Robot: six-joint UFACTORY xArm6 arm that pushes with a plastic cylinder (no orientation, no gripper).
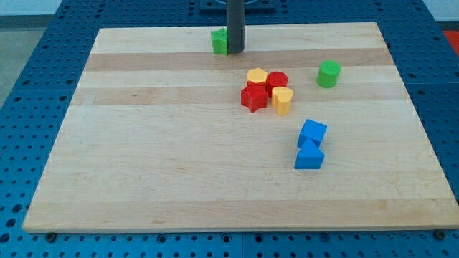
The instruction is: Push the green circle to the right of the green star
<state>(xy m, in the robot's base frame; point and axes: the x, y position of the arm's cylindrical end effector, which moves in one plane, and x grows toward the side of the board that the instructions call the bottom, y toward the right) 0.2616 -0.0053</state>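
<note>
The green circle [329,74] is a short green cylinder at the view's upper right on the wooden board [143,158]. The green star [219,41] sits near the board's top edge, left of centre, partly hidden by my rod. My tip [235,50] rests right against the star's right side. The circle lies well to the right of the tip and a little lower in the view.
A tight cluster sits between star and circle, lower down: a yellow block [256,76], a red cylinder [277,81], a red star [253,97] and a yellow heart-like block [282,100]. Two blue blocks [313,133] [309,155] lie below the cluster at right.
</note>
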